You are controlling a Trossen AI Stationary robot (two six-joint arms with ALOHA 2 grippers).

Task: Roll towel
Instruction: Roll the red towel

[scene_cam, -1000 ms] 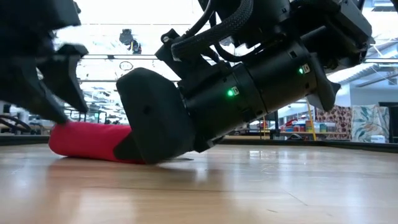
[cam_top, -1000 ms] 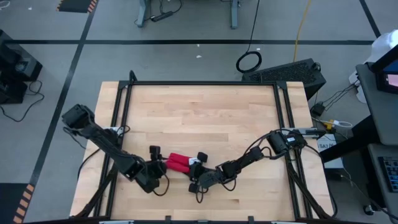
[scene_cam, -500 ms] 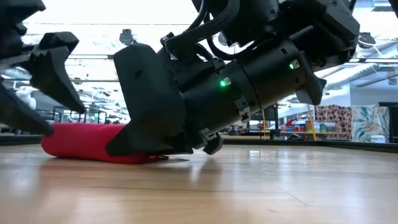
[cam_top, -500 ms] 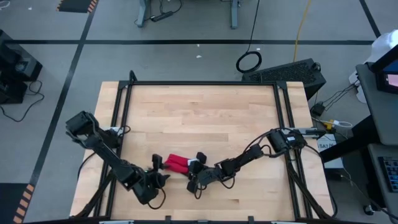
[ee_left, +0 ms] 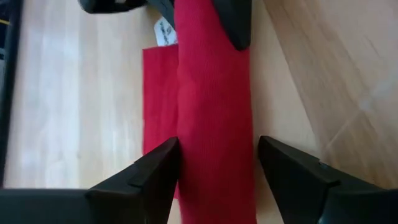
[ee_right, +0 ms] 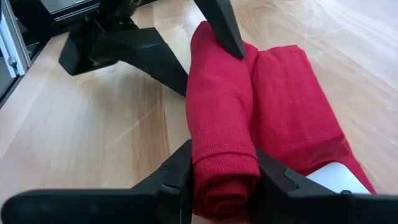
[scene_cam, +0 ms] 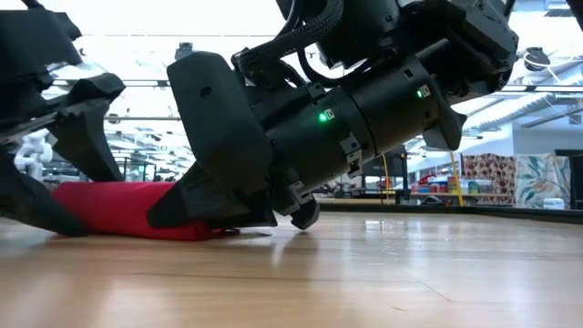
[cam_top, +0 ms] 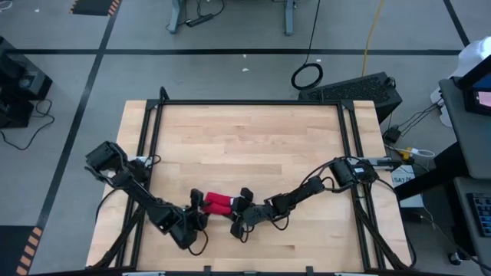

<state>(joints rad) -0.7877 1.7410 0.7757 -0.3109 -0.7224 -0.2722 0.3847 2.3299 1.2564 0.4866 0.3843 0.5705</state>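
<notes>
- The table is a pale wooden top with a dark frame; both arms reach in low over its near part.
- The left arm comes from the table's left edge and bends down toward the middle of the near side.
- The right arm comes from the right edge, and its dark body fills most of the low view, with a green light on it.
- The towel lies on the wood between the two grippers, near the front edge and a little left of centre.
- It is mostly rolled: the right wrist view shows a tight red roll with a flat, unrolled part lying just beside it.
- The left gripper is at one end of the roll, its fingers spread to either side of it; the roll nearly fills the gap, and whether they touch it I cannot tell.
- The right gripper is at the other end, fingers pressed against both sides of the roll, pinching it.
- A small white tag shows at the towel's edge, near the right gripper's fingers.
</notes>
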